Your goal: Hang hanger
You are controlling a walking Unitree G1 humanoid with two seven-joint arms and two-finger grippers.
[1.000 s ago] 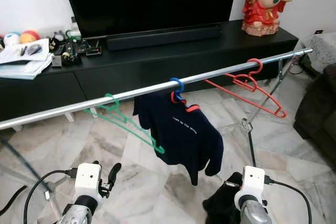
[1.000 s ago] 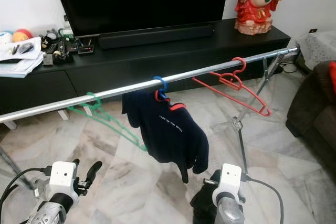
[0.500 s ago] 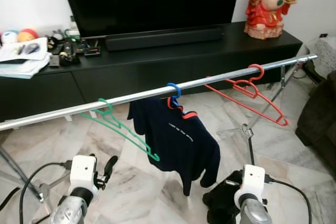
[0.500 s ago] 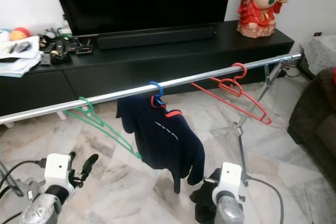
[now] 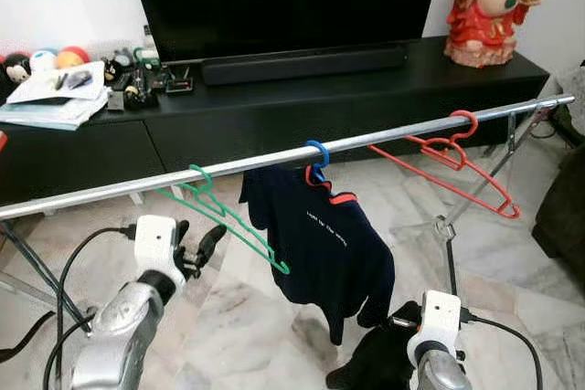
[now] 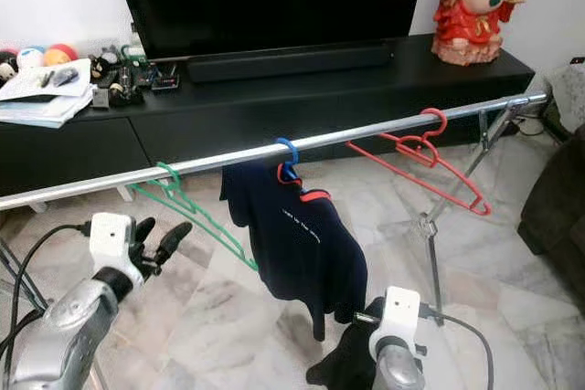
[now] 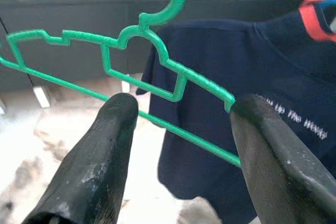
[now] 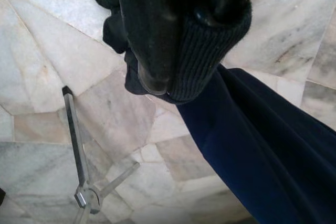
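A green hanger (image 5: 228, 216) hangs empty on the metal rail (image 5: 384, 139), left of a blue hanger (image 5: 317, 157) that carries a navy T-shirt (image 5: 329, 244). A red hanger (image 5: 457, 157) hangs empty farther right. My left gripper (image 5: 201, 242) is raised just in front of the green hanger (image 7: 173, 77), open, its fingers apart on either side of the lower bar without touching it. Low at the right, my right gripper (image 8: 178, 72) is shut on a dark garment (image 8: 205, 61) with a ribbed cuff, which hangs in a bundle (image 5: 375, 363) near the floor.
Behind the rail stands a black TV console (image 5: 366, 89) with a TV, a soundbar, a red statue (image 5: 489, 6) and clutter at the left. The rack's legs (image 5: 448, 235) stand on the marble floor. A dark sofa edge (image 5: 567, 207) is at the right.
My left arm has risen and reached forward to the green hanger. The camera has shifted a little. The right gripper still holds the dark garment low.
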